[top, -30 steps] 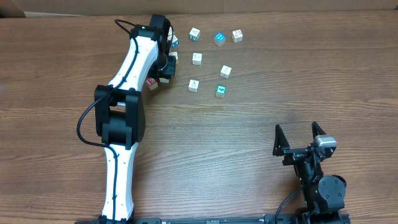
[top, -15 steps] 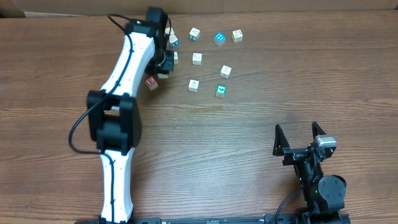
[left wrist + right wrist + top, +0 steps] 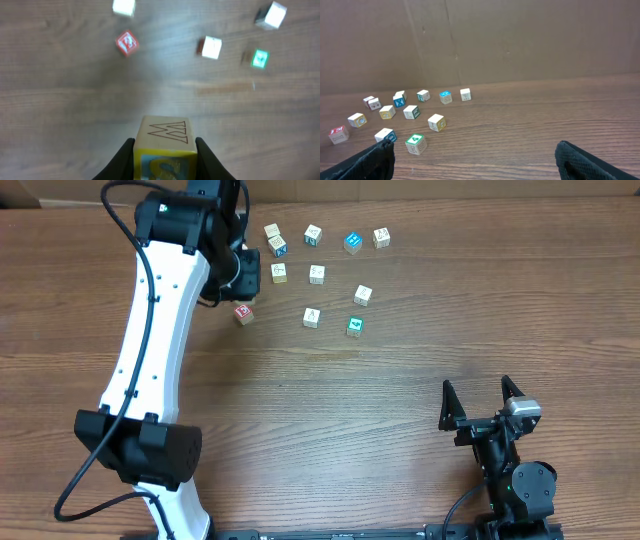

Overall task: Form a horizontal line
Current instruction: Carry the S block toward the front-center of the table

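Several small wooden letter blocks lie scattered on the far part of the table, among them a red block (image 3: 243,312) (image 3: 126,42), a white block (image 3: 312,317) (image 3: 212,47) and a green block (image 3: 354,326) (image 3: 259,58). My left gripper (image 3: 165,160) is shut on a block with a W on top and a yellow and blue face (image 3: 164,137), held high above the table, left of the cluster. In the overhead view the left arm (image 3: 160,300) hides most of that gripper. My right gripper (image 3: 480,395) (image 3: 475,160) is open and empty near the front right.
More blocks lie at the back: a blue one (image 3: 352,242), white ones (image 3: 381,237) (image 3: 313,234) (image 3: 317,274) (image 3: 363,295), and tan ones (image 3: 279,272) (image 3: 271,230). A brown cardboard wall (image 3: 520,40) stands behind the table.
My left arm has risen and swung left, away from the block cluster, carrying a block. The right arm has not moved.
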You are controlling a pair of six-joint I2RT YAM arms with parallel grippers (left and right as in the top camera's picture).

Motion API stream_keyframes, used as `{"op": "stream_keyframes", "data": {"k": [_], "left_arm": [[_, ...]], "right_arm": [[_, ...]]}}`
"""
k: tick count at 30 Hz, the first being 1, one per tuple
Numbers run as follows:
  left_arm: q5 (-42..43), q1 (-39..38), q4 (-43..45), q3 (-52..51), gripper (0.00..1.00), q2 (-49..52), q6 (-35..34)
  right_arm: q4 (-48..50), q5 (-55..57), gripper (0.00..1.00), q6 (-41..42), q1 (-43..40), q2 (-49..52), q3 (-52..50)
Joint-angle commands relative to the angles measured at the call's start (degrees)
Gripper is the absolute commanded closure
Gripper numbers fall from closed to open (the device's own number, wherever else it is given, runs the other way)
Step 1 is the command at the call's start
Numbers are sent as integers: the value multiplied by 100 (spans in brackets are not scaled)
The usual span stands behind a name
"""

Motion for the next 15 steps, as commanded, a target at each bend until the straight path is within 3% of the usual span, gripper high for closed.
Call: {"op": "stream_keyframes", "data": {"k": [1, 4, 15], "left_arm": [[140, -199, -413, 22, 87, -229, -79], [107, -387, -793, 20, 89, -238, -83], [103, -1346, -560, -765, 89, -236, -625]], "right_arm": [[17, 57, 0, -22, 26, -57, -61], [17, 57, 0, -24, 26, -57, -61], [17, 57, 0, -24, 26, -57, -61]]}}
